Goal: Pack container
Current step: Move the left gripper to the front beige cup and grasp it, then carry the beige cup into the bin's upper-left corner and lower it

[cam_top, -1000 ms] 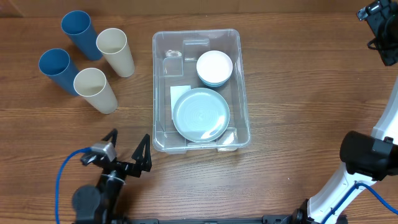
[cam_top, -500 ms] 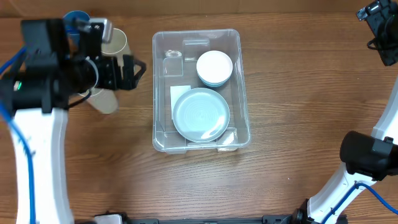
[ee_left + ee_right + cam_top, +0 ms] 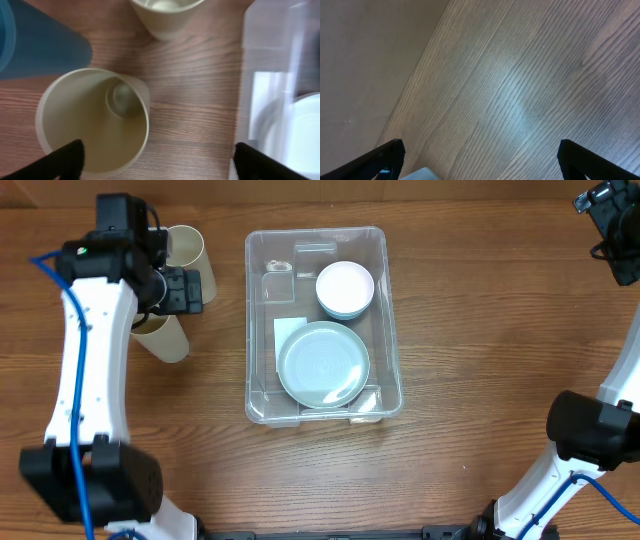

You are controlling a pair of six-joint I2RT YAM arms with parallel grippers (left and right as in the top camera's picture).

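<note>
The clear container (image 3: pixel 393 350) stands mid-table with a white label on its base. It holds a pale blue plate (image 3: pixel 323 364) and stacked bowls (image 3: pixel 345 288). My left gripper (image 3: pixel 186 288) hovers open over the cups left of it. In the left wrist view, the left gripper (image 3: pixel 160 161) is open and empty, one finger over a cream cup (image 3: pixel 92 120), the other by the container's wall (image 3: pixel 272 75). A blue cup (image 3: pixel 40 45) and a second cream cup (image 3: pixel 167 12) stand behind. My right gripper (image 3: pixel 608 225) is open and empty at the far right, over bare wood in its wrist view (image 3: pixel 480 156).
In the overhead view one cream cup (image 3: pixel 186 246) stands beyond the left gripper and another (image 3: pixel 166 338) nearer, partly under the arm. The left arm (image 3: pixel 90 370) covers the blue cups. The table's back edge runs close behind the cups and container.
The left arm swung from the table's front edge up to the cups, then shifted slightly left and back over them. The right arm and the container's contents have not moved.
</note>
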